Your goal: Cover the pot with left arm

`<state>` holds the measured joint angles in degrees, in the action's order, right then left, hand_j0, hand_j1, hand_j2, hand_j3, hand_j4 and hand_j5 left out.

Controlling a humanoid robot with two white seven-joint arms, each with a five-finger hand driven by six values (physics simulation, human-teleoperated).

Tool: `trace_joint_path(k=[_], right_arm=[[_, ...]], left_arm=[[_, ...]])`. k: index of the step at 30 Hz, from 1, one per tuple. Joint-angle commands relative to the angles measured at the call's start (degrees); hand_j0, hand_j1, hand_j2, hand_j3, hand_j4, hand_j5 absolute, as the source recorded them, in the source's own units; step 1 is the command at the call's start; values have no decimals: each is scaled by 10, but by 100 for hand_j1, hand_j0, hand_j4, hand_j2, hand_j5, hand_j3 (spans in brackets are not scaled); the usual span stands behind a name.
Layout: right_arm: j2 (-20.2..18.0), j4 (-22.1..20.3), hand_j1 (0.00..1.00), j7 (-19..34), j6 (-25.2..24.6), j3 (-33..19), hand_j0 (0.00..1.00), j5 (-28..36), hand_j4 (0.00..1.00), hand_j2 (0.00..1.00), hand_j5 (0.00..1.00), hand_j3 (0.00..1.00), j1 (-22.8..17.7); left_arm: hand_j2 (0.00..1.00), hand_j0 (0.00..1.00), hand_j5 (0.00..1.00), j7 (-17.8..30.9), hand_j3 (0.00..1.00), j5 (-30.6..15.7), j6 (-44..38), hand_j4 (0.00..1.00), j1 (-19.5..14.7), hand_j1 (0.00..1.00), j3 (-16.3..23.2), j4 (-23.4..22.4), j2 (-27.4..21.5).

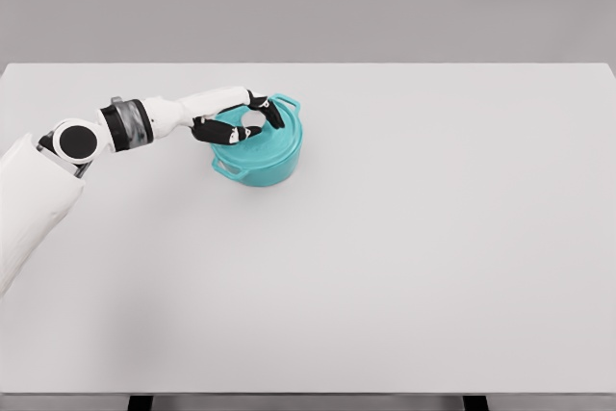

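We see the left hand [241,122] reaching in from the left edge, its dark fingers [227,132] curled around the lid [258,141], which sits on top of the teal pot [260,163] toward the rear left of the white table [433,257]. We judge the lid to be at or near its seat, though we cannot confirm from the head view that it lies flush with the rim. If we release while it is tilted, or withdraw with a finger still hooked, the lid could slide off or drag the pot.
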<state>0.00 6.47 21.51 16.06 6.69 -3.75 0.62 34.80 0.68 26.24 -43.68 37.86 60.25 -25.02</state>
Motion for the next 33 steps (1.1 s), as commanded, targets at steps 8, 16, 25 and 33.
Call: trace_joint_path(k=[8, 16, 25, 33], right_arm=[[0, 0, 100, 0, 0, 0, 100, 0, 100, 100, 100, 100, 0], [0, 0, 100, 0, 0, 0, 100, 0, 100, 100, 100, 100, 1], [0, 0, 100, 0, 0, 0, 100, 0, 100, 100, 100, 100, 0], [0, -1, 100, 0, 0, 0, 100, 0, 100, 100, 100, 100, 0]], left_arm=[[66, 66, 66, 2, 66, 5, 1, 66, -2, 66, 1, -1, 1], [66, 66, 66, 2, 66, 6, 1, 66, -4, 66, 1, -1, 3], [66, 66, 66, 2, 66, 6, 1, 66, -4, 66, 0, 0, 3], [66, 66, 66, 2, 66, 5, 0, 66, -7, 66, 0, 0, 3]])
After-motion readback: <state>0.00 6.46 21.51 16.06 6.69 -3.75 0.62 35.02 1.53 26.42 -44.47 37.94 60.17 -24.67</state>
